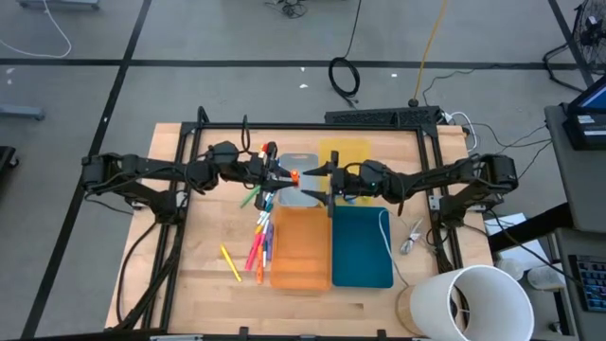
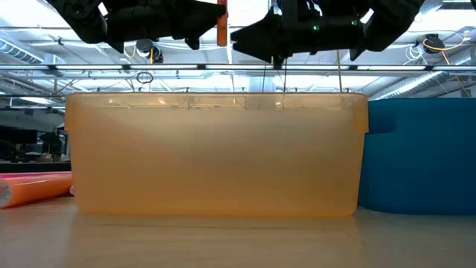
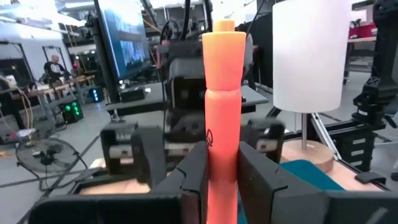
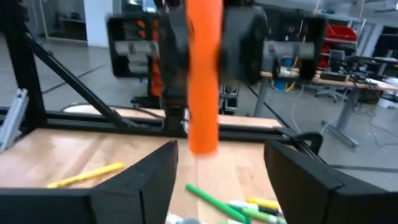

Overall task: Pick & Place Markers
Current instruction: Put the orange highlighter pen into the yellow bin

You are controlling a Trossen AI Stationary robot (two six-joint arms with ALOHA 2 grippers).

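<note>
A pale wooden bench (image 1: 208,275) stands on a grey floor crossed by dark lines. At its near corner sits a white cylinder (image 1: 478,303) on a round wooden base. Next come an orange tray (image 1: 301,248) and a teal tray (image 1: 362,246) side by side, with a loose cluster of markers (image 1: 259,242) beside the orange tray and one yellow marker (image 1: 230,262) lying a little apart.

Above the far end of the orange tray the two arms meet. The left end effector (image 1: 276,176) pinches an orange marker (image 3: 219,130) between its fingers (image 3: 194,177), holding it upright off the bench. The right end effector (image 4: 219,171) faces it with its fingers spread on either side of the marker's lower end, apparently not touching it, though the overhead view is too small to be sure.

Farther back lie a grey tray (image 1: 299,163) and a yellow tray (image 1: 345,152).
</note>
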